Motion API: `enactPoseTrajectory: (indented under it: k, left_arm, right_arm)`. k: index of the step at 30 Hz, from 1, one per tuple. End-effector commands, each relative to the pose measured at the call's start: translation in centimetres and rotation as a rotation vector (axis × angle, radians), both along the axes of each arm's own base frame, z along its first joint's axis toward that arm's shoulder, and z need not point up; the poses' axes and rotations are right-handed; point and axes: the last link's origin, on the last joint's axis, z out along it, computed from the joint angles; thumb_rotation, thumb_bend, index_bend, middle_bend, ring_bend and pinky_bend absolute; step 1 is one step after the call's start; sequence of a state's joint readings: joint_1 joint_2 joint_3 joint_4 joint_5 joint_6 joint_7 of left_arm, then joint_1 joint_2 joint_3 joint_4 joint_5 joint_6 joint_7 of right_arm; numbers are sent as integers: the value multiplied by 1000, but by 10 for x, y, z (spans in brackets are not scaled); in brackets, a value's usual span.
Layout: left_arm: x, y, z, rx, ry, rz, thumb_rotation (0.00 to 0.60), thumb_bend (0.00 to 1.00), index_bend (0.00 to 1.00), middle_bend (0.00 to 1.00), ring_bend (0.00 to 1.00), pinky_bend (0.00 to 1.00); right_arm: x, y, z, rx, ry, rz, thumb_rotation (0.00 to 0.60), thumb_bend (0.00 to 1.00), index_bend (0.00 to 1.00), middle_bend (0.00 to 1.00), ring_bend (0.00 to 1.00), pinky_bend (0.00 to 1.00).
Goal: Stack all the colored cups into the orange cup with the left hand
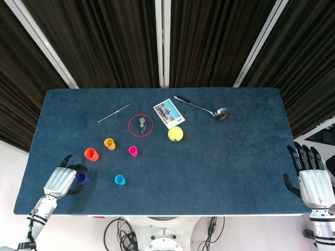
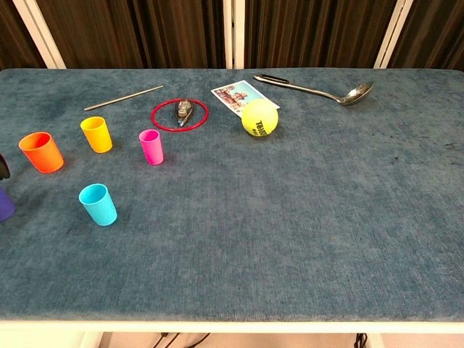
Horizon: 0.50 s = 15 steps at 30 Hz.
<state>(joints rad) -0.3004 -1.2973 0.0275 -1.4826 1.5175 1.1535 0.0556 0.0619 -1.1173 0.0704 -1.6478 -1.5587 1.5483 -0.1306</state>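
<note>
Left hand: the left hand (image 1: 60,180) sits at the near left corner of the table (image 1: 235,167), fingers curled around the purple cup (image 1: 81,178); whether they actually grip it, I cannot tell.
Purple cup: small, dark violet, upright, tucked against the fingertips; the chest view catches only a sliver of it at the picture's left edge (image 2: 4,205).
Orange cup: open-topped and upright, the orange cup (image 1: 91,154) stands just beyond the hand, near the purple one but not touching it.
Yellow cup: the yellow cup (image 1: 109,144) is upright, just right of the orange cup and a little farther back.
Blue cup: the blue cup (image 1: 120,180) stands alone nearest the front edge, right of the hand, well apart from the fingers.
Pink cup: the pink cup (image 1: 133,151) is upright, right of the yellow one.
Back part of the table: a thin rod (image 1: 113,113), a red ring (image 1: 141,125) with a small metal thing inside it, a picture card (image 1: 168,113), a yellow ball (image 1: 175,134) and a ladle (image 1: 203,106).
Right hand: the right hand (image 1: 311,178) hangs off the near right corner, fingers straight and apart, holding nothing.
</note>
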Motion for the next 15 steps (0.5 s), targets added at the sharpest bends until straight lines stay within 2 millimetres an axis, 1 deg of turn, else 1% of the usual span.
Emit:
enactPoseTrajectory:
  k: [1, 7, 12, 15]
  left_arm:
    - [-1, 1, 0, 5, 1, -4, 600, 268, 356, 331, 396, 61]
    - [-4, 4, -1, -1, 6, 9, 600, 284, 374, 340, 410, 66]
    - [-5, 6, -4, -6, 6, 15, 600, 293, 392, 374, 442, 73]
    - [-4, 7, -4, 1, -2, 16, 600, 304, 419, 406, 471, 94]
  right_arm:
    - [0, 0, -1, 4, 1, -1, 600, 344, 0, 0, 0, 0]
    - [0, 0, -4, 16, 2, -6, 600, 345, 0, 0, 0, 0]
    - [-1, 1, -3, 9, 0, -7, 600, 346, 0, 0, 0, 0]
    - [-2, 1, -2, 4, -2, -10, 600, 346, 0, 0, 0, 0]
